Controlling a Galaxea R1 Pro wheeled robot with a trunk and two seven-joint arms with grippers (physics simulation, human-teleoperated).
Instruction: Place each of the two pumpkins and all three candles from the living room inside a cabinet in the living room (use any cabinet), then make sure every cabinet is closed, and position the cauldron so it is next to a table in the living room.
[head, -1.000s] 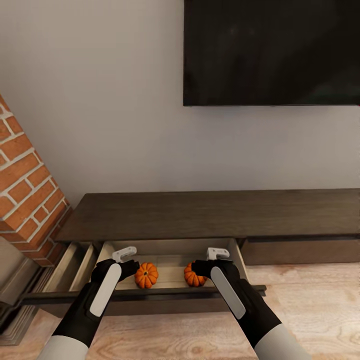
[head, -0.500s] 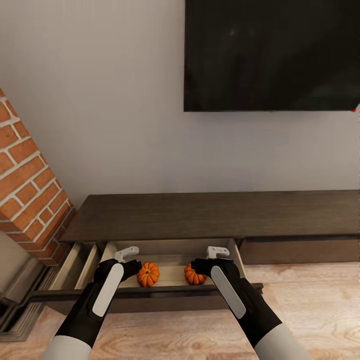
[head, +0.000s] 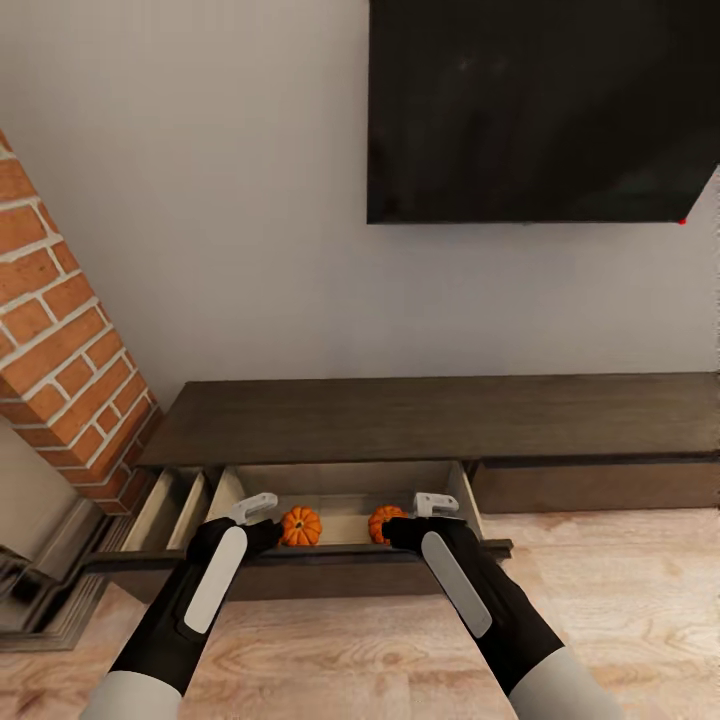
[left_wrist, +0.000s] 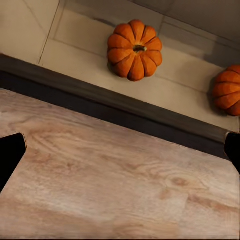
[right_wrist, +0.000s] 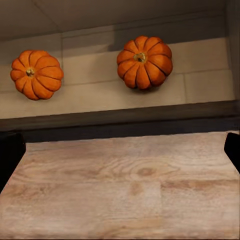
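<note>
The long, low dark cabinet (head: 430, 420) has a pale-lined drawer (head: 345, 503) pulled out, and both pumpkins lie in it. The left pumpkin (head: 301, 526) (left_wrist: 135, 42) (right_wrist: 36, 74) sits just beyond my left gripper (head: 254, 510) (left_wrist: 120, 152). My right gripper (head: 436, 507) (right_wrist: 120, 150) partly covers the right pumpkin (head: 383, 522) (right_wrist: 143, 61) (left_wrist: 229, 90). Both grippers are open and empty, on the near side of the drawer's front edge, over the floor. The candles and the cauldron are out of view.
The open drawer has a narrow compartment at its left end, next to the red brick fireplace (head: 60, 350). A black TV (head: 540, 110) hangs on the wall above. Light wood plank floor (head: 600, 600) lies in front of the cabinet.
The whole view has drawn back from the cabinet, so the camera moved. Both grippers look much as before and sit on the near side of the drawer's front edge. The pumpkins stayed put.
</note>
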